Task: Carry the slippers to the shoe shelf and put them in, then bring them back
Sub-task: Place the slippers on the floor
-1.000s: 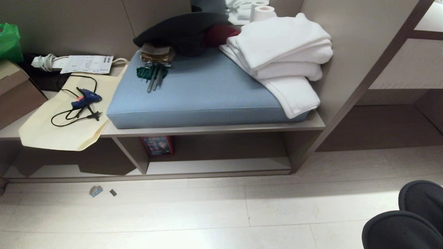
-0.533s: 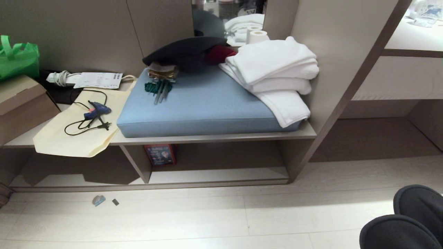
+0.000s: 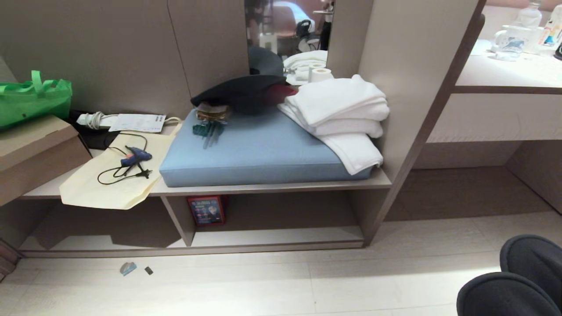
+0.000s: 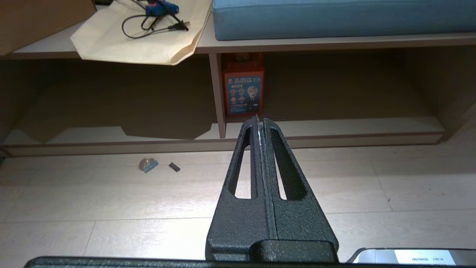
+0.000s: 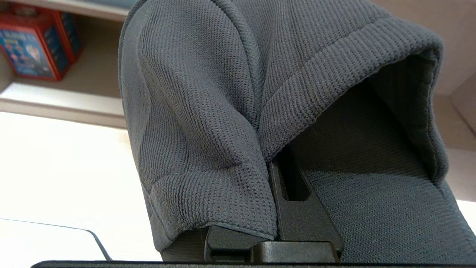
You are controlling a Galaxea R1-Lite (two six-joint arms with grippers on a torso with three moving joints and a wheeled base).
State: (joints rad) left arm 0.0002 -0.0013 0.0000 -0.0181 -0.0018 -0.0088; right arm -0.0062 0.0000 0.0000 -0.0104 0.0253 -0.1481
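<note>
With my right gripper (image 5: 273, 175) pinching the slippers (image 5: 230, 111), I hold still low before the shoe shelf (image 3: 281, 235), keeping them level

head: high, facing shoe shelf (image 3: 276, 235) | wrists: low, near floor; all share red boxes (image 4: 243, 89)

Two slippers (image 3: 518, 281). One blue cushion (image 3: 263, 153). One towel stack (image 3: 340, 118). One toilet roll (image 3: 320, 74). One glue gun (image 3: 136, 155). One green bag (image 3: 33, 96). Two red boxes (image 3: 206, 210). Two floor scraps (image 3: 128, 268).
</note>
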